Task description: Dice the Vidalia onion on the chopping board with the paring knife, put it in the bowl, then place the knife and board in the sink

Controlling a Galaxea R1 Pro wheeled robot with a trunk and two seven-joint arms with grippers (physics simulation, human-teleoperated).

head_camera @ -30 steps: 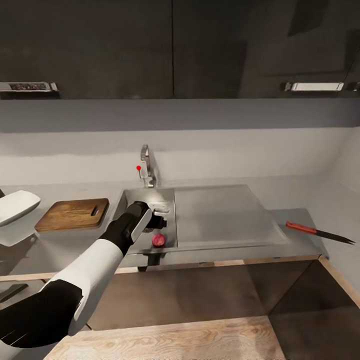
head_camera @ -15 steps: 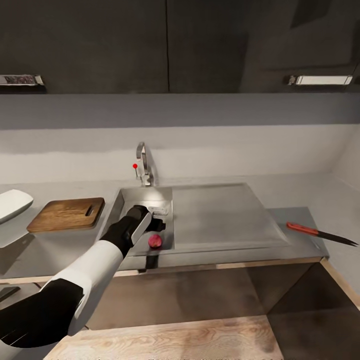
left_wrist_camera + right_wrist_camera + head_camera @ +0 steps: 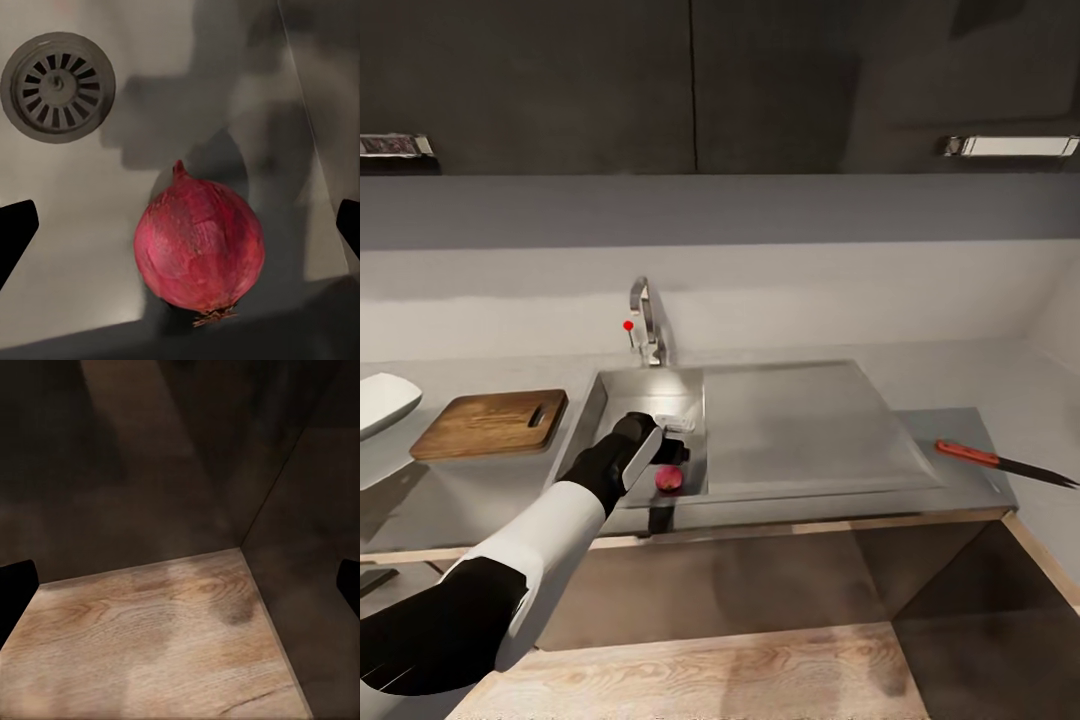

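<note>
Jaws spread wide above the onion point(image 3: 199, 247).

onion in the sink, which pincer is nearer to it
Left. The left pincer hangs open right over the onion in the sink; the right pincer points at wooden floor, away from it.

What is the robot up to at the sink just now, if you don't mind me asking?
Its left gripper hangs open inside the sink, fingertips on either side of the reddish onion near the drain, without gripping it. The chopping board and white bowl wait on the countertop to the left, the paring knife far right. The right gripper is open, facing the wooden floor.
</note>
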